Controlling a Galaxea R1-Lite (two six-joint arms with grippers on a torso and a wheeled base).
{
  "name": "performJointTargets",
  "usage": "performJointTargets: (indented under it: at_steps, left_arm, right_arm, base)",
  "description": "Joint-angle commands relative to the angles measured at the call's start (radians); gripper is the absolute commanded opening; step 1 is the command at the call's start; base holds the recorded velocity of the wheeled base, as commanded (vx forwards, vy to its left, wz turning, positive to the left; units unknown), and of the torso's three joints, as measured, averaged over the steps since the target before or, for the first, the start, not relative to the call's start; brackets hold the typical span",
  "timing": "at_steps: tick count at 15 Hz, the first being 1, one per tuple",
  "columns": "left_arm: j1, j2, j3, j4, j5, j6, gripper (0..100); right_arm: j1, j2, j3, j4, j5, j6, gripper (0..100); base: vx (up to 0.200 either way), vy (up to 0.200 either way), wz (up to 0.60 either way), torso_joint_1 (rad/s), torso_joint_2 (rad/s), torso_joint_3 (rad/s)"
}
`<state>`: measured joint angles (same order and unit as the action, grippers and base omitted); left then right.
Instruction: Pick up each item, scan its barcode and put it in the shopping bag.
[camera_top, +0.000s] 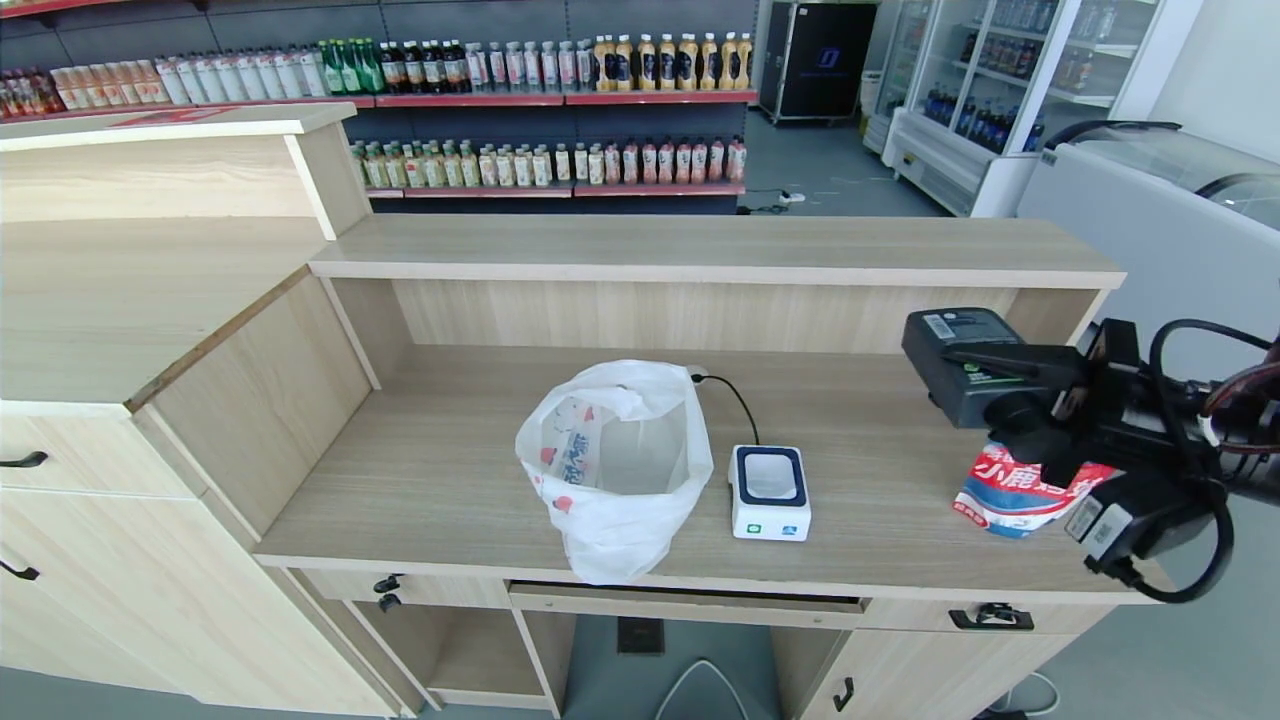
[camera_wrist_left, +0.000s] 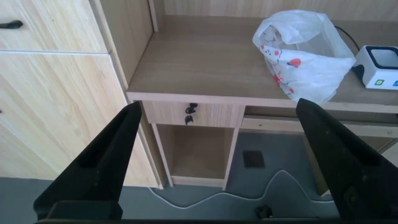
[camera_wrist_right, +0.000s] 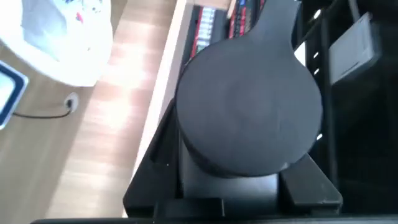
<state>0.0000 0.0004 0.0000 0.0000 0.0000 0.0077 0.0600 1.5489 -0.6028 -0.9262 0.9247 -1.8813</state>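
Right arm extends in over the right end of the table. The right gripper is clamped on a dark box above the snack packet. Left gripper hangs spread wide and empty, higher than the table top. Count: one packet, one dark box, one scanner, one shopping bag just beside the scanner, mid-table

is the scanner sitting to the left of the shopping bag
No, in the head view the scanner stands on the counter just to the right of the shopping bag.
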Motion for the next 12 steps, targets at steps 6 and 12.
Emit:
performJointTargets:
  at_steps: [6, 12]
  left_arm:
    - [0.0, 0.0, 0.0, 0.0, 0.0, 0.0, 100]
    - [0.0, 0.0, 0.0, 0.0, 0.0, 0.0, 100]
  right_arm:
    - [0.451, -0.098, 0.103, -0.045, 0.006, -0.453, 0]
    - [0.44, -0.32, 0.121, -0.042, 0.017, -0.444, 0]
  base:
    - [0.0, 0.0, 0.0, 0.0, 0.0, 0.0]
    - [0.0, 0.0, 0.0, 0.0, 0.0, 0.0]
